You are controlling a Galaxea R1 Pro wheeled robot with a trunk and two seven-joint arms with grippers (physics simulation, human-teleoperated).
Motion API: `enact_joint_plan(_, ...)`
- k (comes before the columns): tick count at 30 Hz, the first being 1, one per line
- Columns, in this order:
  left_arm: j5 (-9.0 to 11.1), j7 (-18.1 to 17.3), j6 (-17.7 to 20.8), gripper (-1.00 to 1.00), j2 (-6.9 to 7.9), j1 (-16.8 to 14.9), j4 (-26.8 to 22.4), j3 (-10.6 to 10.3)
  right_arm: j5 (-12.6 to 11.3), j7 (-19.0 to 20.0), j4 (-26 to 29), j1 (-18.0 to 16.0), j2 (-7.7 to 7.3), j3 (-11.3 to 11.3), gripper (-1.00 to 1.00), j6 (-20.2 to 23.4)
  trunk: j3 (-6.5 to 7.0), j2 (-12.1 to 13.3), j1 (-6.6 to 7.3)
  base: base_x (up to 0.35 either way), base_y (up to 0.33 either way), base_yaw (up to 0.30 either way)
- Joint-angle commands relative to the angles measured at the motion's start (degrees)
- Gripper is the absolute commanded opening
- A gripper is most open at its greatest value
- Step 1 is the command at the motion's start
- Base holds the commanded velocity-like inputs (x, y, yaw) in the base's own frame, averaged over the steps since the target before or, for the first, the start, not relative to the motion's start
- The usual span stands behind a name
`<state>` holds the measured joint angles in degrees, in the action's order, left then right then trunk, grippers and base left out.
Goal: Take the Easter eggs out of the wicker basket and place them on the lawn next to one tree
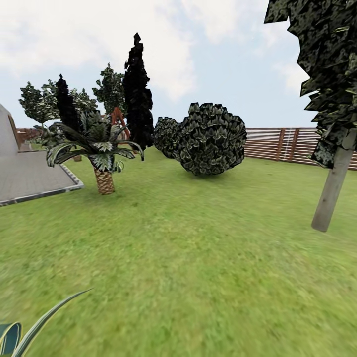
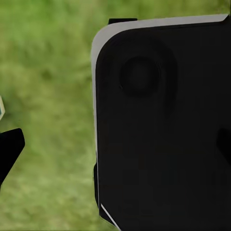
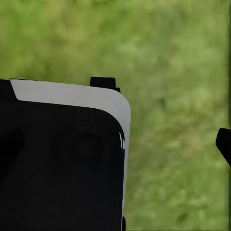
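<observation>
The lawn point(image 1: 188, 258) spreads wide and green ahead of me in the head view. A tree point(image 1: 333, 183) with a slim pale trunk and a dark crown stands at the right. The Easter eggs and the wicker basket are out of view. In the left wrist view my left gripper point(image 2: 115, 144) hangs over grass beside a black, white-edged part of my body point(image 2: 159, 125), one black fingertip point(image 2: 10, 147) far out at the edge. My right gripper point(image 3: 115, 144) looks the same, its fingertip point(image 3: 224, 143) wide apart. Both are open and hold nothing.
A short palm point(image 1: 103, 153) stands at the left beside a grey paved patio point(image 1: 29, 176). A black conifer point(image 1: 138, 94) and round dark bushes point(image 1: 210, 139) stand mid-distance. A slatted wooden fence point(image 1: 292, 144) runs along the back right. Long leaf blades point(image 1: 34, 325) poke in near me.
</observation>
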<state>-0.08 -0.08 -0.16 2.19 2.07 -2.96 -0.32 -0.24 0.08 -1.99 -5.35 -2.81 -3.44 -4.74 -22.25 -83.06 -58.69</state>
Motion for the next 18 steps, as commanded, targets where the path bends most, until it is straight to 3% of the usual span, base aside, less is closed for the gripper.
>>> enact_joint_plan(1, -0.01, -0.01, -0.02, 1.00, 0.01, 0.04, -0.14, -0.03, -0.03, 0.01, -0.21, -0.09, 0.00, -0.34, 1.00, -0.35, -0.05, -0.02, -0.04, 0.341, -0.116, 0.000)
enact_joint_plan(18, -0.01, -0.01, -0.10, 1.00, 0.01, 0.04, -0.13, -0.03, -0.03, 0.01, -0.21, -0.09, 0.00, -0.34, 1.00, -0.35, -0.05, -0.02, -0.04, 0.341, -0.116, 0.000)
